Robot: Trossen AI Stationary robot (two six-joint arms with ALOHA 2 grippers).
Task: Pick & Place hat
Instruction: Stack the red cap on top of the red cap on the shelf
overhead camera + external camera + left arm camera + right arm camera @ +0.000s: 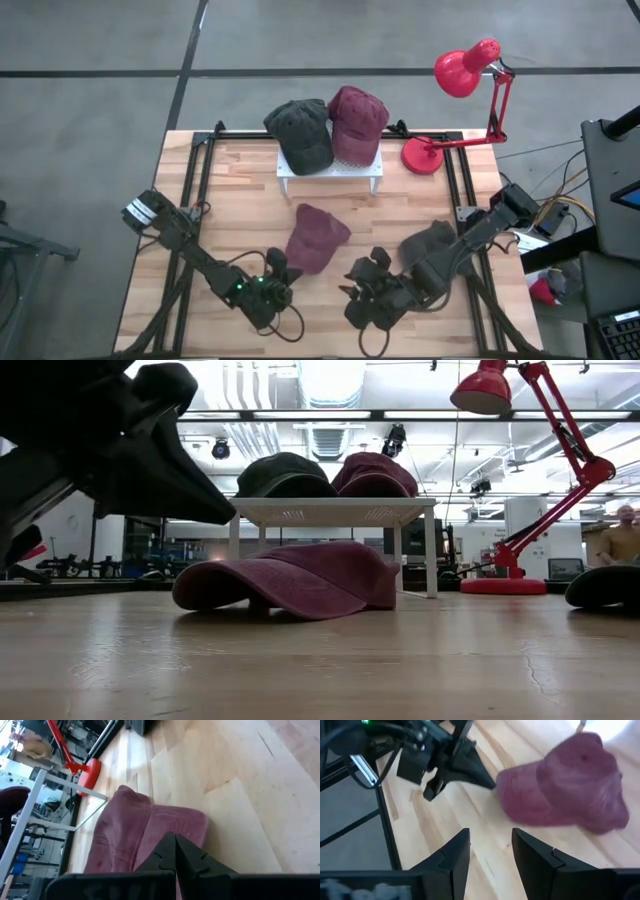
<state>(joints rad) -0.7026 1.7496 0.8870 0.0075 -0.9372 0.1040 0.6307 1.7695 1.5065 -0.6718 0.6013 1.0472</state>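
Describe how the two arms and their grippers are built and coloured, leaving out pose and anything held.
Both arms are dark, near-black jointed links with black cables along them. The left arm has a white label near its base and small green lights by its wrist. The left gripper has two matte black fingers tapering to a point, with notched inner edges. The right gripper has the same black wedge-shaped fingers.

No readable text, labels or numbers anywhere; possibly a tag on the left arm, too small to read.
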